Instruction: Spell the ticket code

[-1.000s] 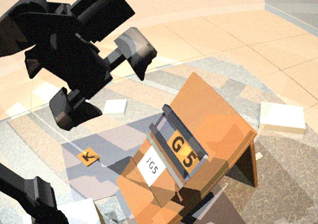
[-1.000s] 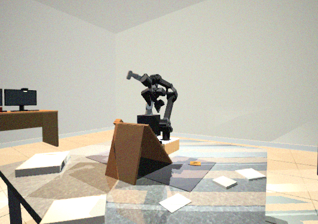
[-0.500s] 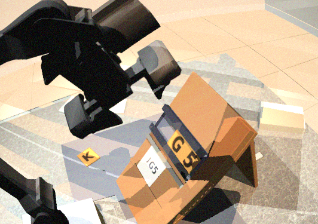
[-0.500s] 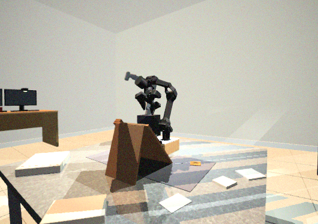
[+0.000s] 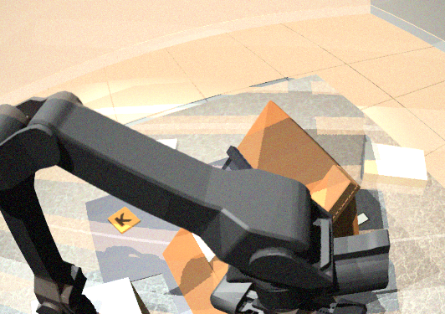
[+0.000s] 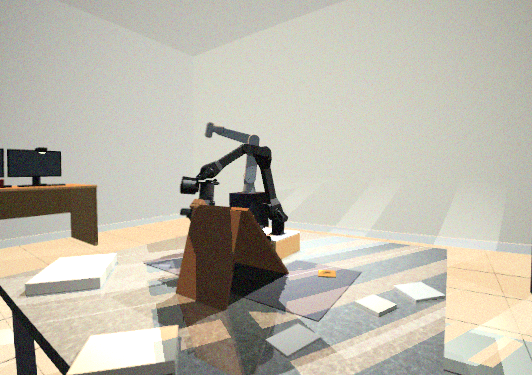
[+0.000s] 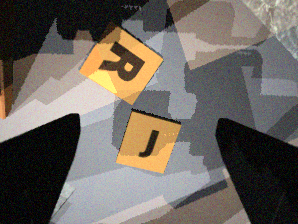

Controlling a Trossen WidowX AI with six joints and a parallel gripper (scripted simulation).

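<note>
My gripper is open and empty, with the J tile lying face up between and beyond its fingers in the wrist view. The R tile lies turned, just above the J tile in that view. The K tile lies apart on the grey-violet mat. The tilted orange board stands beside the arm. Only one dark end of the rail shows; the arm hides the rest and any tiles in it. Only a sliver of the ticket shows, its print hidden.
White slabs lie around the board, one at the right and others in the exterior view. The arm's forearm crosses low over the board. A desk with monitors stands in the background.
</note>
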